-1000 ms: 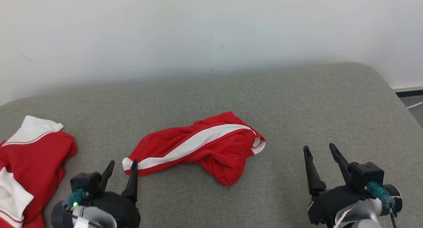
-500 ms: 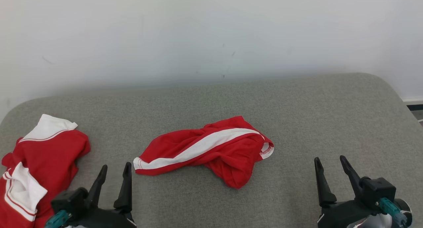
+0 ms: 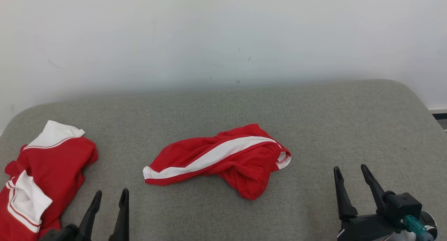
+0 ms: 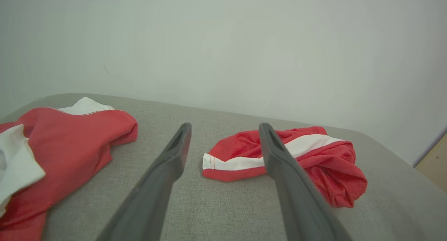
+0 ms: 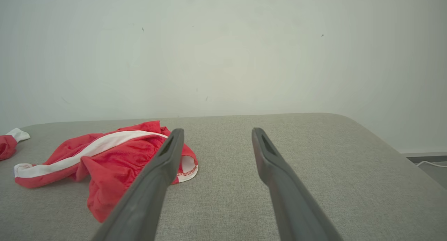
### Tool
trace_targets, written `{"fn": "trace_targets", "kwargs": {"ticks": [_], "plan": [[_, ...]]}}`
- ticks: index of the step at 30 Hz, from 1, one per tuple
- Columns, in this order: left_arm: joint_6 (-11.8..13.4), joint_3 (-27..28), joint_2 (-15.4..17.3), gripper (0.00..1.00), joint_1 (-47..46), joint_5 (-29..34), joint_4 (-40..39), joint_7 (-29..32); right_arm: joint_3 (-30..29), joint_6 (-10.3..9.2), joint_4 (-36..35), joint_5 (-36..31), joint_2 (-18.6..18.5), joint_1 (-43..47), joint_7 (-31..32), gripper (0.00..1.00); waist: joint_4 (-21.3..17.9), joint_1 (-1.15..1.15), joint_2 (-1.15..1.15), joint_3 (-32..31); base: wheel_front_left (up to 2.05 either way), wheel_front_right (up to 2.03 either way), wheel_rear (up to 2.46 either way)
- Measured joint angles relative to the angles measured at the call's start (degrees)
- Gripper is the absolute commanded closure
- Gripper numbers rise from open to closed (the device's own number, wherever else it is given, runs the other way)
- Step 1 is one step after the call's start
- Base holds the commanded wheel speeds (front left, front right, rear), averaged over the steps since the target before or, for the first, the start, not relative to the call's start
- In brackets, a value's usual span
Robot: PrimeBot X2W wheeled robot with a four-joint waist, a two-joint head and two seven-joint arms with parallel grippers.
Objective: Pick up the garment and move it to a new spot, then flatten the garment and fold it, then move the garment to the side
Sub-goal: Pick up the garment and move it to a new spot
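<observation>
Left jaws and right jaws are both spread wide with nothing in them, sitting low at the near-left and near-right corners over the grey padded surface [image 3: 314, 111], tips pointing toward the far white wall [image 3: 223, 31]. The garment [image 3: 227, 164], a red shorts-looking thing with a white stripe, is lying scrunched up in the middle between the two, touching neither. Off at the left edge there's another red and white piece of clothing [image 3: 52, 160], well apart from it.

Garment [image 3: 216, 160] centre of couch [image 3: 314, 111]; 2nd garment [image 3: 45, 174] at left edge; wall [image 3: 209, 31] behind.
</observation>
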Motion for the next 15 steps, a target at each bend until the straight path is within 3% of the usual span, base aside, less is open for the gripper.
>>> {"fn": "trace_targets", "kwargs": {"ticks": [15], "plan": [[-0.1,0.3,3.4,0.0,4.5,-0.2,2.0,2.0,-0.2,1.42,2.5,0.0,-2.4,0.3,0.5,0.0,-0.6,0.0,0.0,0.7,0.0,0.0,0.0]]}}
